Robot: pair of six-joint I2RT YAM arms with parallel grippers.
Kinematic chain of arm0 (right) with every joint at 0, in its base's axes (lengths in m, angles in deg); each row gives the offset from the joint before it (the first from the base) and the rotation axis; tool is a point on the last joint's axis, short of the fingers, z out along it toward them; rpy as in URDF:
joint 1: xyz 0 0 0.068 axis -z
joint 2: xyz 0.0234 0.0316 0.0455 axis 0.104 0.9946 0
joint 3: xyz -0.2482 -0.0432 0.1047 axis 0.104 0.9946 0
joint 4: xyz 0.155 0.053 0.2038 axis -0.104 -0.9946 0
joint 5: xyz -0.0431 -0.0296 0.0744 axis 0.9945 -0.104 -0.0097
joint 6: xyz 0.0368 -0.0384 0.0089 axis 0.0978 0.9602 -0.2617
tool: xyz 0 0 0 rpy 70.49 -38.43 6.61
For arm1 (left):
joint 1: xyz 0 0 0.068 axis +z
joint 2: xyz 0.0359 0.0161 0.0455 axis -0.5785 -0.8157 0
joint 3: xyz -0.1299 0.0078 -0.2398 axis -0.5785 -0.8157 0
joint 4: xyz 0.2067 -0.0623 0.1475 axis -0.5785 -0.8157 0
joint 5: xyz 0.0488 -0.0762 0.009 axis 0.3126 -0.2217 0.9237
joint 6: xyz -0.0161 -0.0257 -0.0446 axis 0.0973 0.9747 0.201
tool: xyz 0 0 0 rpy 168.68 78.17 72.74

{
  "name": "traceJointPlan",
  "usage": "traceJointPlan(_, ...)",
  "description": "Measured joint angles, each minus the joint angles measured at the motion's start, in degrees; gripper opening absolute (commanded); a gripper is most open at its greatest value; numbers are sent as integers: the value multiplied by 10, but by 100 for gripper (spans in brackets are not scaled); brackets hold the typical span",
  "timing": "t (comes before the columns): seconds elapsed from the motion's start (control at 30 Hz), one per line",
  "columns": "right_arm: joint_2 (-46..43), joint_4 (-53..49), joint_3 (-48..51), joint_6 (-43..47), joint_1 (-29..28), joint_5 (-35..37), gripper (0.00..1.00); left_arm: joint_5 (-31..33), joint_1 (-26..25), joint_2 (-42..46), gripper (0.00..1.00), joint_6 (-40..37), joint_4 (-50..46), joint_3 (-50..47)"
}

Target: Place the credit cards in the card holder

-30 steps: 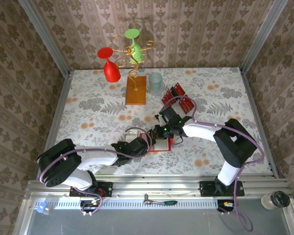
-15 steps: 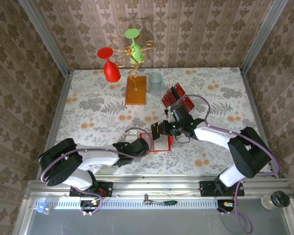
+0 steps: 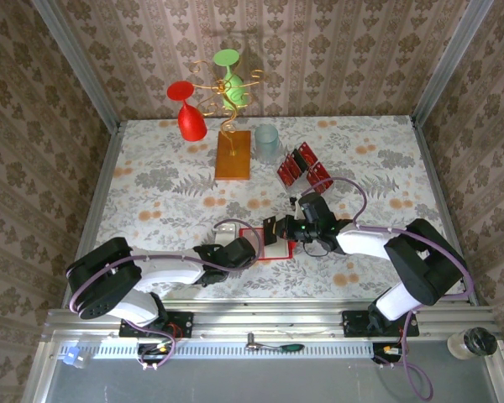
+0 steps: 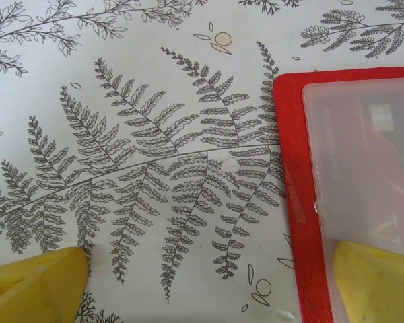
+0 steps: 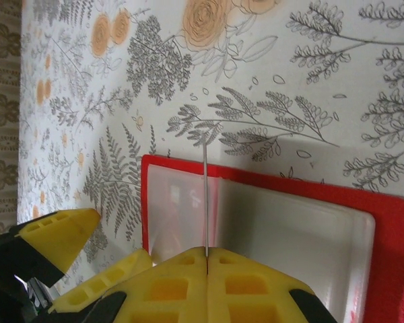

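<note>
Right fingers [image 5: 175, 289] dipped, pinching credit card [image 5: 206, 195] over card holder [image 5: 394, 235].

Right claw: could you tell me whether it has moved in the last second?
Yes. The right claw has leaned back from the upright cards, towards the front, its tip still over the card holder.

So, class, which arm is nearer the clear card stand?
Right. The right end effector, holding a credit card over the card holder, sits just in front of the stand; the left end effector lies farther off, at the holder's near-left.
</note>
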Motion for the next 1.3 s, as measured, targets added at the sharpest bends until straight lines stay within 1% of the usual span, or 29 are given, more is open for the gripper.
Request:
traceJointPlan(0.23, 11, 37, 5, -7, 0, 1, 0, 2, -1, 0, 94, 0, -1, 0)
traceJointPlan(0.63, 36, 70, 16, -20, 0, 1, 0, 5, -3, 0, 94, 0, -3, 0)
traceJointPlan(1.3, 38, 123, 49, -31, -9, 5, 0, 9, -4, 0, 94, 0, -7, 0)
